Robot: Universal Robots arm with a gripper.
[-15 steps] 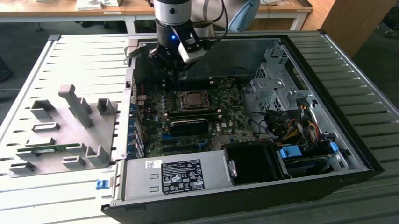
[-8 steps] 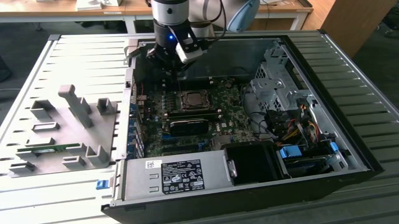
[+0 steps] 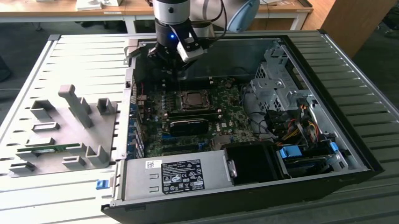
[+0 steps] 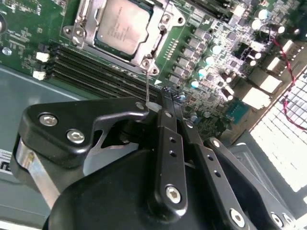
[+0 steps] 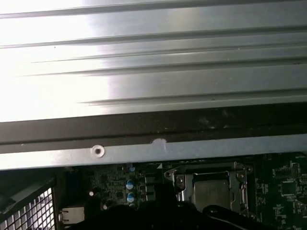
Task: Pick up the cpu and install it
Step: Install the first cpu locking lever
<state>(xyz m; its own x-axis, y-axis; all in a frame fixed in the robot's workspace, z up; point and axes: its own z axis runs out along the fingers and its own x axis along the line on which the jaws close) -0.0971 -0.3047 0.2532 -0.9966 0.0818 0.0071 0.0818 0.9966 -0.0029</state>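
Gripper (image 4: pixel 165 103) above cpu (image 4: pixel 122 26) (seated in socket (image 4: pixel 165 21))

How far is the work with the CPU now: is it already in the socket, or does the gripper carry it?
The silver-grey square CPU already lies inside the black socket with its metal frame on the green motherboard; the exterior view shows it there too. The black gripper hangs above the board beside the socket and touches the socket's thin metal lever with its fingertips. Whether the frame is latched down over the chip I cannot tell, so that part may remain.
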